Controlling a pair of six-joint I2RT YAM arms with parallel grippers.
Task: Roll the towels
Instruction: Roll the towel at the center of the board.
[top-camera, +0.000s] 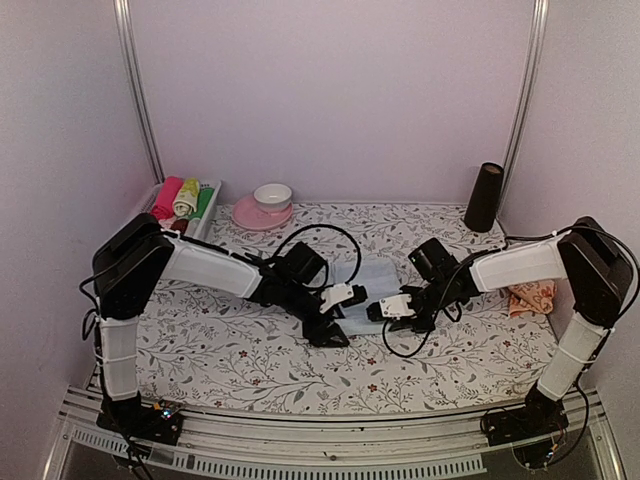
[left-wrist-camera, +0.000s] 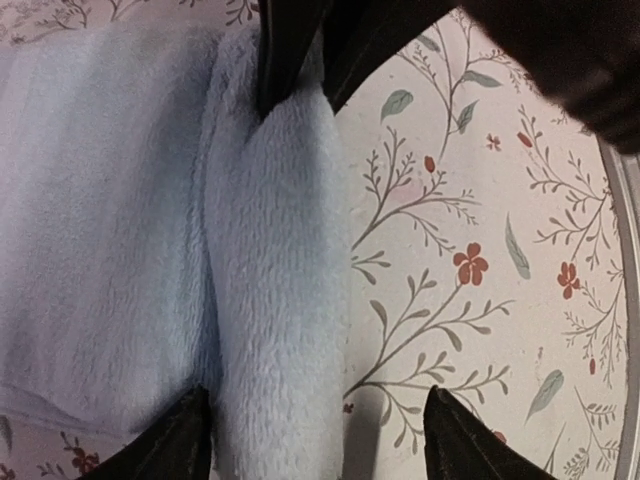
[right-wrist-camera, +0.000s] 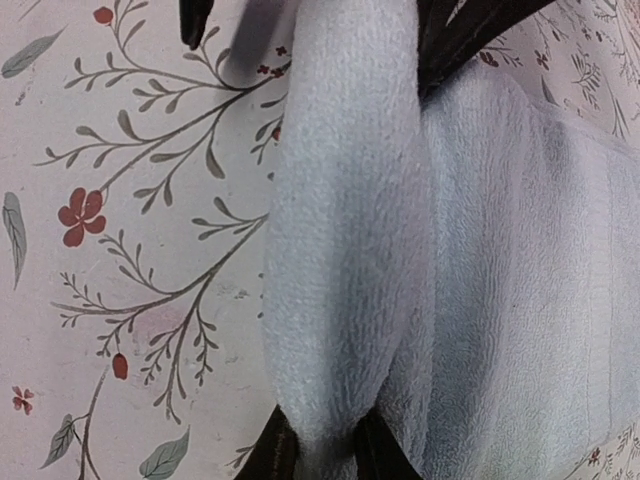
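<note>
The pale blue towel (top-camera: 368, 283) lies in the middle of the floral sheet, its near edge rolled into a thick fold (left-wrist-camera: 275, 300). My left gripper (top-camera: 326, 330) is open in the left wrist view (left-wrist-camera: 320, 445), one finger on each side of the fold's left end. My right gripper (top-camera: 388, 311) is shut on the fold's right end (right-wrist-camera: 322, 450), pinching the blue cloth (right-wrist-camera: 345, 220). The peach-orange towel (top-camera: 530, 297) lies crumpled at the right edge, beside the right arm.
A tray (top-camera: 212, 203) holding rolled pink, yellow and green cloths stands at the back left. A pink plate (top-camera: 250, 216) with a white bowl (top-camera: 272, 194) sits beside it. A black cylinder (top-camera: 484, 197) stands at the back right. Black cables loop over the towel.
</note>
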